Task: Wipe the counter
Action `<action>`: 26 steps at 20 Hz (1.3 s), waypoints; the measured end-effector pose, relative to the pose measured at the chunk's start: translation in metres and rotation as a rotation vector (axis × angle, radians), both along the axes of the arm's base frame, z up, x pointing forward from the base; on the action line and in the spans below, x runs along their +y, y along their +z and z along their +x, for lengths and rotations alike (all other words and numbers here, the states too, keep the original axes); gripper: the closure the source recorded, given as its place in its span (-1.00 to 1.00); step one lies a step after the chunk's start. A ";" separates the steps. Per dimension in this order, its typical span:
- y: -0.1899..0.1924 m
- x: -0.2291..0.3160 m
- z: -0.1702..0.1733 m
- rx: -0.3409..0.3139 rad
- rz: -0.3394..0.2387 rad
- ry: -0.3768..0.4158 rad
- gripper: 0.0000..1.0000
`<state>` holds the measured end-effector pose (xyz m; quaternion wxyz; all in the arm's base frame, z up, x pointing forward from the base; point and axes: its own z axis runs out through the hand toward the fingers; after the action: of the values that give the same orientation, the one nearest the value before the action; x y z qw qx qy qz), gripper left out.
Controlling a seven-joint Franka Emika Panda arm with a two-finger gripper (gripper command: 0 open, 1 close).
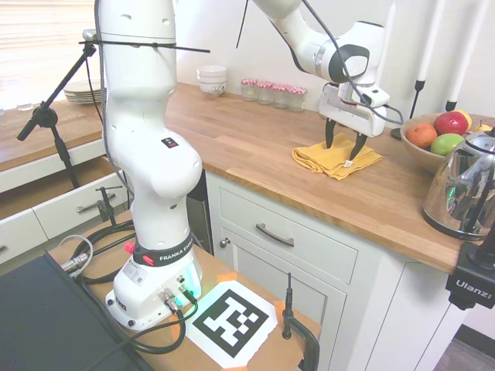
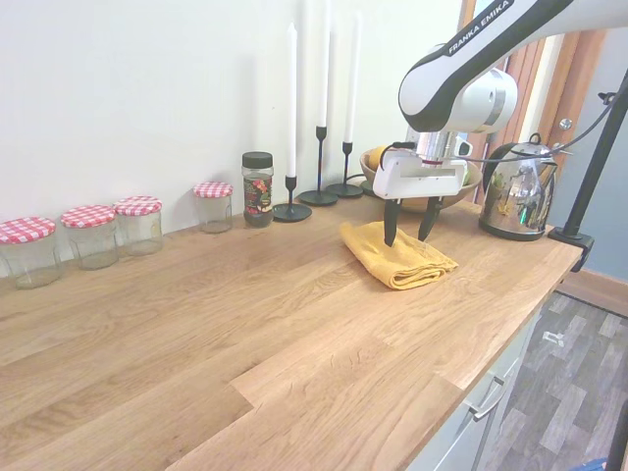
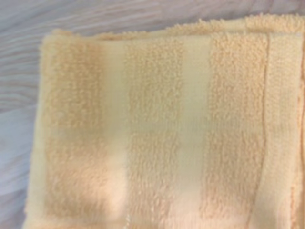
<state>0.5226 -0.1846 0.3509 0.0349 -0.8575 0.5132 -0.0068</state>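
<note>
So the gripper [image 2: 409,236] is moving right over the folded yellow terry towel [image 2: 397,254], fingers spread apart with the tips down at the cloth, nothing pinched yet. The towel sits on the wooden counter [image 2: 245,334], near its front edge toward the kettle [image 2: 515,199] end. Looks like the grab step: next it probably has to sink a bit and close on the fabric before any wiping happens.

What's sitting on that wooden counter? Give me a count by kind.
Checked-lid jars: 4
Candles: 3
Spice jar: 1
Yellow cloth: 1
Fruit bowl: 1
Kettle: 1
Stack of white bowls: 1
Total: 12
</note>
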 end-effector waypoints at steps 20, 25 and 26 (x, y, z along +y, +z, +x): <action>-0.021 -0.001 0.006 0.017 0.029 -0.009 1.00; -0.020 0.002 0.008 0.012 0.028 -0.005 1.00; -0.020 0.003 0.008 0.010 0.027 -0.004 1.00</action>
<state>0.5305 -0.1819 0.3308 0.0440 -0.8560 0.5150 0.0045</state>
